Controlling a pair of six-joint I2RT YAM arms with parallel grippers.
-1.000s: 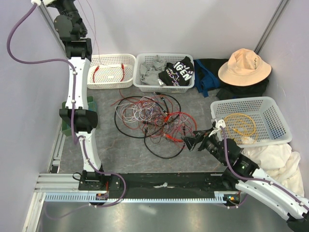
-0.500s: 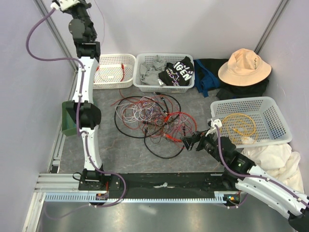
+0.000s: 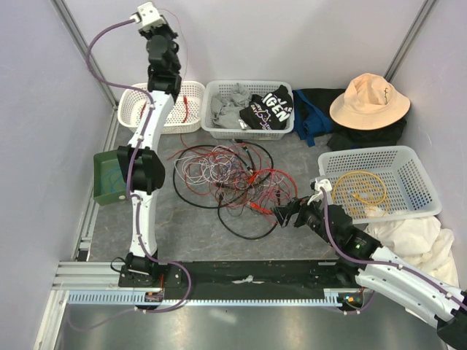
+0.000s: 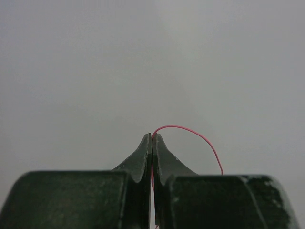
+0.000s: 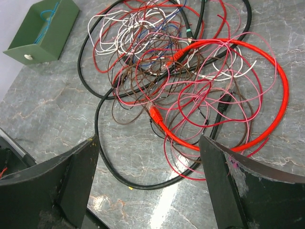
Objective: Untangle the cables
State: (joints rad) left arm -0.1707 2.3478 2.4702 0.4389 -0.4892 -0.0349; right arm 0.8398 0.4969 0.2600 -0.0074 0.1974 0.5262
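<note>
The cables (image 3: 230, 179) lie in a loose tangle of red, pink, white, brown and black strands mid-table. My left gripper (image 3: 162, 28) is raised high at the back by the wall, shut on a thin pink wire (image 4: 200, 136) that arcs out of its tips (image 4: 152, 136). My right gripper (image 3: 287, 214) hovers low at the tangle's right front edge. It is open wide (image 5: 148, 138), with nothing between the jaws. In the right wrist view a thick orange cable (image 5: 281, 95) and a black cable (image 5: 102, 157) loop under it.
A white basket (image 3: 191, 109) with red cables stands back left. A basket of clothes (image 3: 248, 131) is beside it. A right basket (image 3: 419, 179) holds a yellow cable (image 3: 363, 186). A green box (image 3: 109, 179) sits left; a hat (image 3: 368, 98) and white cloth (image 3: 416, 240) lie right.
The left arm has swung its raised gripper to the right along the back wall, still pinching the pink wire. The right gripper has barely moved.
</note>
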